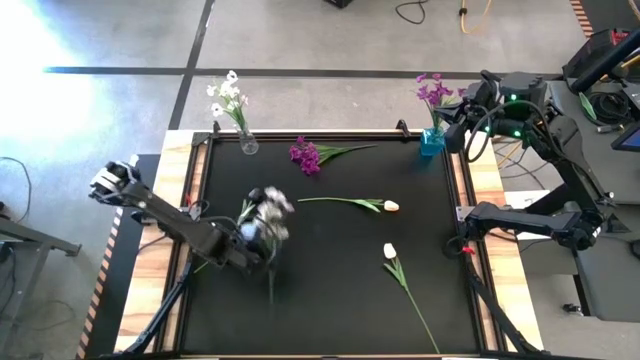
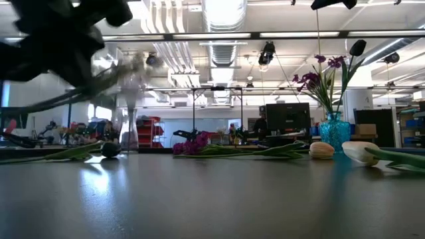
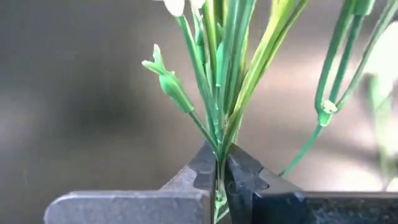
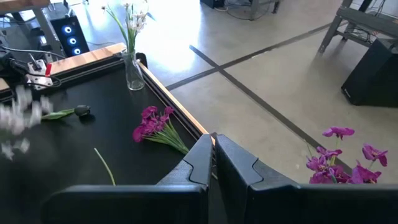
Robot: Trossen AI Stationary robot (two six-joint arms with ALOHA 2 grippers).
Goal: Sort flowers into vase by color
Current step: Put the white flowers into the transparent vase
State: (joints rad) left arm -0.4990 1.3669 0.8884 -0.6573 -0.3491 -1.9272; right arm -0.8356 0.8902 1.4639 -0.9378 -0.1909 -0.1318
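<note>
My left gripper [image 3: 219, 186] is over the table's left half [image 1: 262, 230], shut on a spray of small white blossoms [image 1: 268, 205], which is blurred. On the mat lie a magenta spray [image 1: 308, 155], two cream tulips [image 1: 390, 206] [image 1: 389, 251] and a dark tulip bud [image 4: 82, 111]. A clear vase [image 1: 247, 143] at the far left holds white flowers. A blue vase [image 1: 432, 140] at the far right holds purple ones. My right gripper [image 4: 213, 158] hangs shut and empty near the blue vase. My left gripper pinches the white spray's green stem [image 3: 219, 163] between its two fingertips, just below where the stem splits into several branches. The branches fan out beyond the fingers. The blossoms [image 2: 126, 73] are up off the table; the stem's free end [image 1: 270, 285] trails toward the near edge.
The black mat has a raised frame with wooden strips [image 1: 170, 200] at its left and right. The right arm's base [image 1: 480, 220] stands at the mat's right edge. The second tulip's long stem [image 1: 420, 310] runs toward the near right corner.
</note>
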